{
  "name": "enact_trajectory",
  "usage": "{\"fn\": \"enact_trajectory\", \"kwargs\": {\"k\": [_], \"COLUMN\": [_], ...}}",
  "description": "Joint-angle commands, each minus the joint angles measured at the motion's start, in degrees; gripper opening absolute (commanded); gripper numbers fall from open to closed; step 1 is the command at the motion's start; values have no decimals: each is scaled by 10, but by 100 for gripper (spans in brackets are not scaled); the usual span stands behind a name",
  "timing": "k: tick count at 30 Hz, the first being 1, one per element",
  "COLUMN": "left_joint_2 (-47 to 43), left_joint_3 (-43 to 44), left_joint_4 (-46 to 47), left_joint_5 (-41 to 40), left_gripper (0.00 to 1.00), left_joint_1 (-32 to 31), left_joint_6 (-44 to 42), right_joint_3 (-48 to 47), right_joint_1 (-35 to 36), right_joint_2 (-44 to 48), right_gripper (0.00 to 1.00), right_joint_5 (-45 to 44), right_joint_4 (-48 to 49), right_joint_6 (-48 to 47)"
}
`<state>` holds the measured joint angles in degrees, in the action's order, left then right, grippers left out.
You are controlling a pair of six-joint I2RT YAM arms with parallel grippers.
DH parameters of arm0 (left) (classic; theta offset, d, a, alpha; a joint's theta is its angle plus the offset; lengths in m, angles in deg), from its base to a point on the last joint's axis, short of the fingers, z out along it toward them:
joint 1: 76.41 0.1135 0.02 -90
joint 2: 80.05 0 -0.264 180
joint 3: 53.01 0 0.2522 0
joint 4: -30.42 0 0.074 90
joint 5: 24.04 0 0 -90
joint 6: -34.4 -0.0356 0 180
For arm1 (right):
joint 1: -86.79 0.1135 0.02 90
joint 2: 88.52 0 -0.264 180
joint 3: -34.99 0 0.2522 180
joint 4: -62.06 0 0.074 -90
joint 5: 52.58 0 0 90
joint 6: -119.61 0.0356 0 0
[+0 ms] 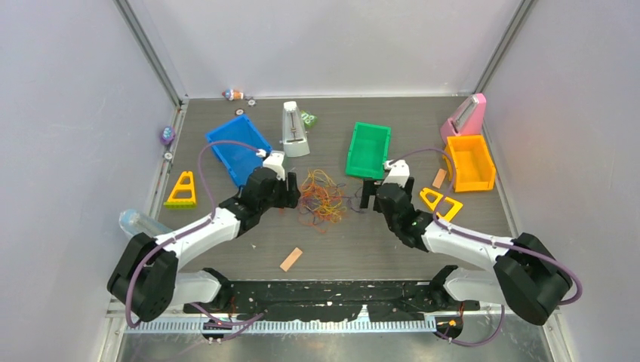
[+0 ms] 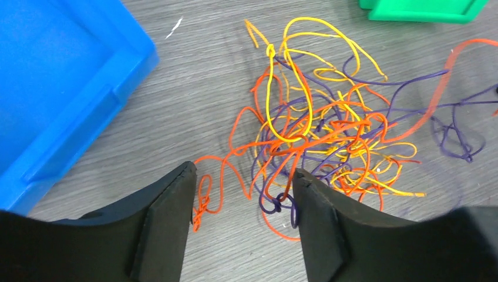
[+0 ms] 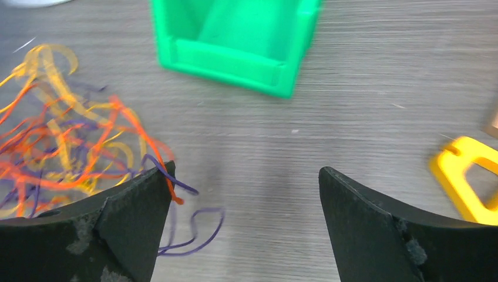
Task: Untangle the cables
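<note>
The cables (image 1: 323,199) lie in one tangled heap of orange, yellow and purple threads in the middle of the table. In the left wrist view the tangle (image 2: 329,129) spreads ahead of my left gripper (image 2: 244,188), which is open; an orange loop and a purple knot lie between its fingers. My left gripper (image 1: 293,197) sits at the heap's left edge. My right gripper (image 1: 368,197) is open at the heap's right side. In the right wrist view (image 3: 245,185) a purple loop (image 3: 194,226) and an orange end lie by its left finger (image 3: 141,211), with bare table between the fingers.
A blue bin (image 1: 238,148) stands back left, a green bin (image 1: 368,149) behind the heap, an orange bin (image 1: 469,162) back right. Yellow triangle frames (image 1: 183,190) (image 1: 441,202), a white metronome-like object (image 1: 294,130), a pink one (image 1: 464,117) and tan sticks (image 1: 291,259) lie around.
</note>
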<state>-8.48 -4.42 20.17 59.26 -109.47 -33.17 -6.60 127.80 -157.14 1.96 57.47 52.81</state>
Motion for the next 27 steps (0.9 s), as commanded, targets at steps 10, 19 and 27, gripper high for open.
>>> {"fn": "enact_trajectory", "kwargs": {"k": [10, 19, 27], "left_joint_2": [142, 223, 165], "left_joint_3": [108, 147, 125], "left_joint_4": [-83, -123, -143], "left_joint_5": [111, 157, 7], "left_gripper": [70, 56, 0], "left_joint_1": [-4, -4, -4], "left_joint_6": [-17, -24, -18], "right_joint_3": [-101, -198, -203], "right_joint_1": [15, 66, 44], "right_joint_2": [-159, -258, -240], "right_gripper": [90, 80, 24], "right_joint_5": [271, 176, -18], "right_joint_4": [52, -80, -167], "right_joint_6": [-83, -93, -5]}}
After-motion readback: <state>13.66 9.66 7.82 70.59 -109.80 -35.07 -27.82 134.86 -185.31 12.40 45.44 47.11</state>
